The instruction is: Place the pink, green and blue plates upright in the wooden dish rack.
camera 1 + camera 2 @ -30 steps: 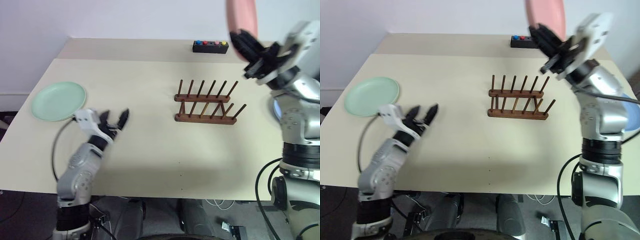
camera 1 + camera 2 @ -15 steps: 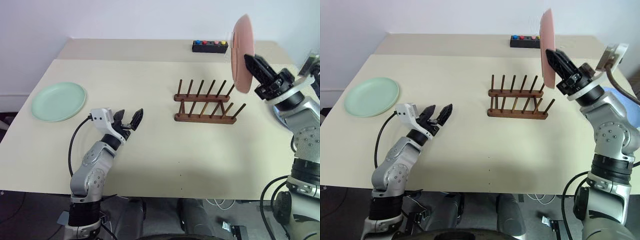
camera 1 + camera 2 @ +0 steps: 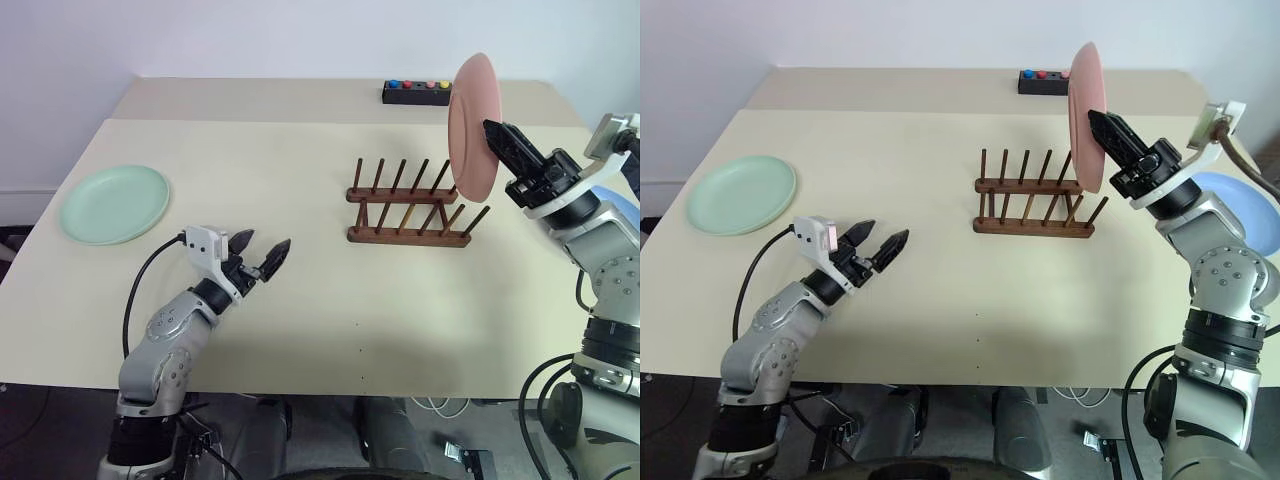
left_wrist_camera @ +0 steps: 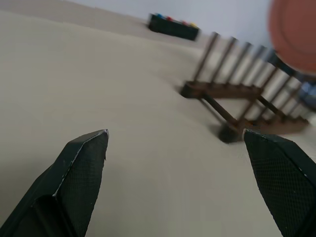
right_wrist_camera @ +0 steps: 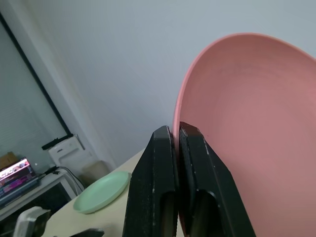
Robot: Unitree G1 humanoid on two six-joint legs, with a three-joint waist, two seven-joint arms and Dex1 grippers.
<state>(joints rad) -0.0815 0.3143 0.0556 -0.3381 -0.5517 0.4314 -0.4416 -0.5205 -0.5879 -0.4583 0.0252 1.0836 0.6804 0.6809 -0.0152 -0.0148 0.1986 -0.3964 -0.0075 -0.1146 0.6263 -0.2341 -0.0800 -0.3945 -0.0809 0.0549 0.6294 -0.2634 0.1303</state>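
The right gripper [image 3: 497, 135] is pinched on the rim of the pink plate [image 3: 473, 125], its two black fingers [image 5: 165, 182] pressed close together with the plate's edge between them. The plate is a round, shallow, matte salmon disc, held on edge and nearly upright in the air above the right end of the rack [image 3: 408, 212], clear of the pegs.

The rack is small and dark brown, with two parallel rails joined by crossbars, each rail carrying a row of thin upright pegs. It stands right of the table's [image 3: 300, 290] middle, and no plate sits in it.

The green plate [image 3: 114, 203] is a pale mint disc lying flat near the left edge of the table, well apart from the rack. The blue plate [image 3: 1240, 205] is light blue and lies flat at the right edge, partly hidden behind the right arm.

The left gripper [image 3: 262, 258] hangs just over the table to the near left, its fingers [image 4: 81, 170] spread wide with nothing between them, pointing toward the rack.

A black box [image 3: 417, 93] with coloured buttons sits at the far edge.
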